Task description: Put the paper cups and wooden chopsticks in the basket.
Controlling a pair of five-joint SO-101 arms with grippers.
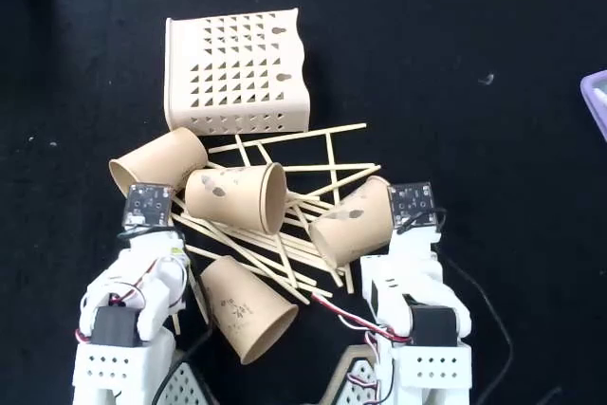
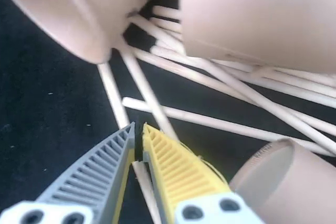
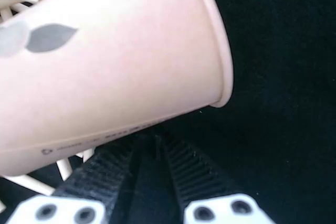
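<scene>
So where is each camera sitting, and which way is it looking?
High view: fixed above the table, looking down on the basket, paper cups and chopsticks; both arms show.
Left wrist view: on the left arm, looking past its grey and yellow fingers at chopsticks.
Right wrist view: on the right arm, looking past its black fingers at the side of a cup.
Shared: that leaf-marked cup lies beside the right arm in the high view.

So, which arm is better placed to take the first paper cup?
The right, probably. Its gripper sits close against the side of a paper cup, near its rim, while the left gripper points at chopsticks instead.
</scene>
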